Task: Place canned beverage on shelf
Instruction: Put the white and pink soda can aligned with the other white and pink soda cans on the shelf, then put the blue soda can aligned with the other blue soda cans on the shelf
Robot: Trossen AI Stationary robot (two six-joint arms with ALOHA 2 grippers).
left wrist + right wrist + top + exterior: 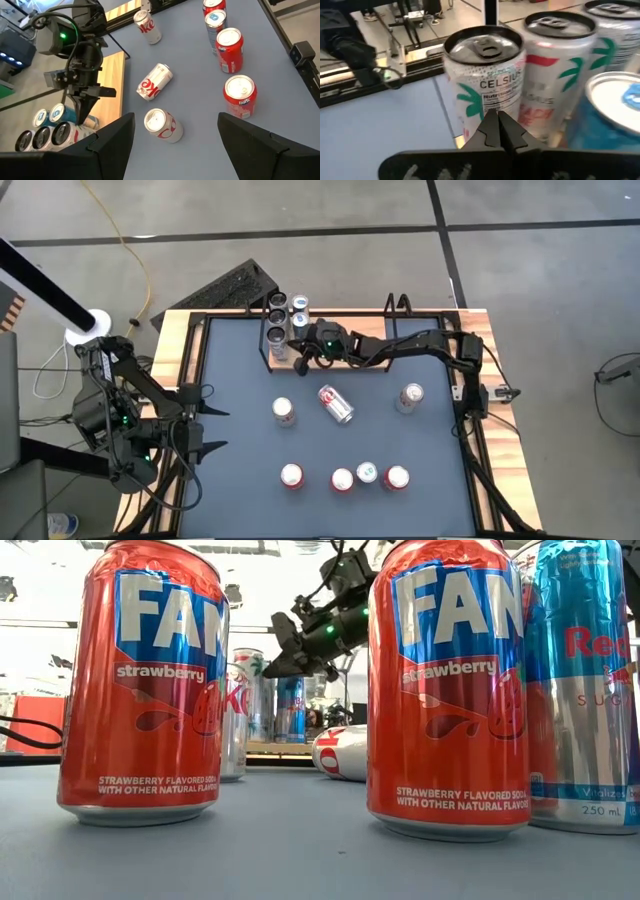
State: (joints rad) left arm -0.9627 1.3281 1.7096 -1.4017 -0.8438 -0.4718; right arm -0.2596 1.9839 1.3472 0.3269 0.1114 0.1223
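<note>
High view: the dark blue-grey counter (pixel 240 440) has a light-wood rim. The small light-wood shelf with thin black rod uprights (pixel 283 360) stands at the middle of the far edge, with five cans on its left end. The right end effector (pixel 301 357) is extended to the shelf, just right of those cans, fingers fully together and holding nothing. The left end effector (pixel 205 430) waits at the left edge of the counter, part-way open and empty. A silver-and-red cola can lying on its side (pixel 336 404) rests near the centre. Upright cans stand left of it (pixel 283 412), right of it (pixel 409 397) and in a near row of four (pixel 343 478).

Low view: two red strawberry soda cans (pixel 142 690) fill the near foreground, with a blue-and-silver slim can (pixel 585 690) at the right. The right end effector (pixel 277 665) hangs above the far shelf cans.

Left wrist view: the left fingers (pixel 107 142) are spread apart with nothing between them. The right end effector (pixel 84 107) points down at the shelf cans (pixel 45 132).

Right wrist view: the closed fingers (pixel 498 131) point at a white slim can with green palm print (pixel 485 85); whether they touch it cannot be told. A similar can (pixel 560 65) and a blue can top (pixel 615 100) stand beside it.
</note>
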